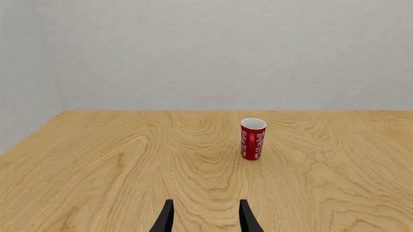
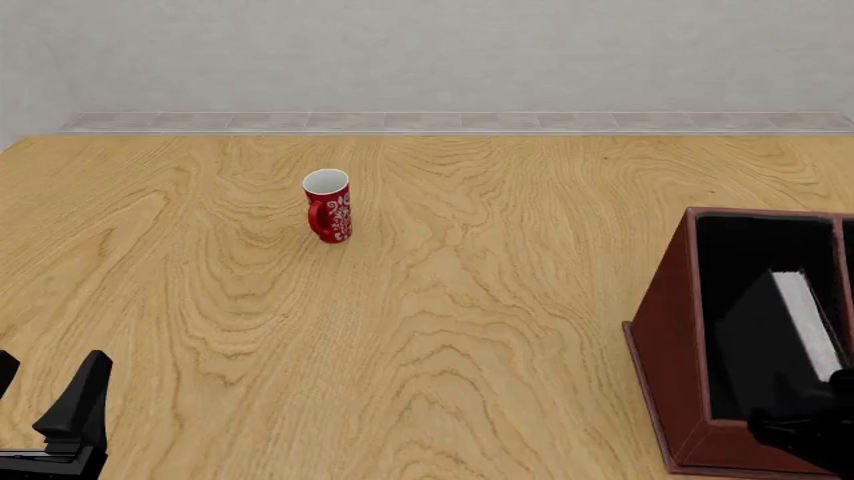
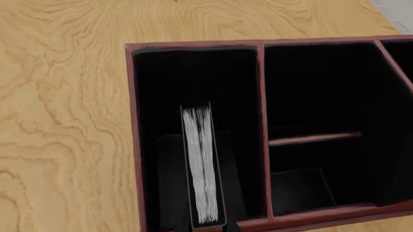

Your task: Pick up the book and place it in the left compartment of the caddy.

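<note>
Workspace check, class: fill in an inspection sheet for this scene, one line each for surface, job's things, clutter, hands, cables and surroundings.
Surface: wooden table, light grain.
Job's things: book stands on edge inside the left compartment of the caddy, page edges up; the caddy sits at the table's right.
Clutter: red mug, upright, far from the caddy.
Hands: left hand open, low over bare table, holding nothing; right hand is mostly out of frame above the caddy, state unclear.
Cables: nothing seen.
Surroundings: grey wall with a tiled strip at its base behind the table.
</note>
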Controlling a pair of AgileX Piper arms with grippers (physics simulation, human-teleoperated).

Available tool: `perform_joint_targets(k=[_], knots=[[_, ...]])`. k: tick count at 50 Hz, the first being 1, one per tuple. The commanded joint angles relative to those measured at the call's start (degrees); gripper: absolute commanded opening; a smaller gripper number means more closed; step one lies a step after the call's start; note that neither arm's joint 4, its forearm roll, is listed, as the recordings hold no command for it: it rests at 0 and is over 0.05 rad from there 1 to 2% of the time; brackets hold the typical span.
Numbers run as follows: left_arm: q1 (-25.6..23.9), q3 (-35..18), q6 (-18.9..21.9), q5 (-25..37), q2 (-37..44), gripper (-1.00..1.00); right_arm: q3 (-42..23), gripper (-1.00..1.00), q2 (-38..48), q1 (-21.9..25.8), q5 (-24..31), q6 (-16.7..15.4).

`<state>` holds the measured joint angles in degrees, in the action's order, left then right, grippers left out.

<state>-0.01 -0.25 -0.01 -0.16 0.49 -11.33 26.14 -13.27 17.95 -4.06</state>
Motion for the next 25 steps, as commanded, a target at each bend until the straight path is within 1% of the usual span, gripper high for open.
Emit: perform_joint_targets(k=[1,25], knots=[[0.0,0.0,0.0,0.0,0.0,1.00,1.2,-1.00,1.9,0.1,-3.6,1.5],[0.0,0.0,0.0,0.0,0.0,1.00,4.3,-1.00,3.4,-0.1,-7.0,1.6]])
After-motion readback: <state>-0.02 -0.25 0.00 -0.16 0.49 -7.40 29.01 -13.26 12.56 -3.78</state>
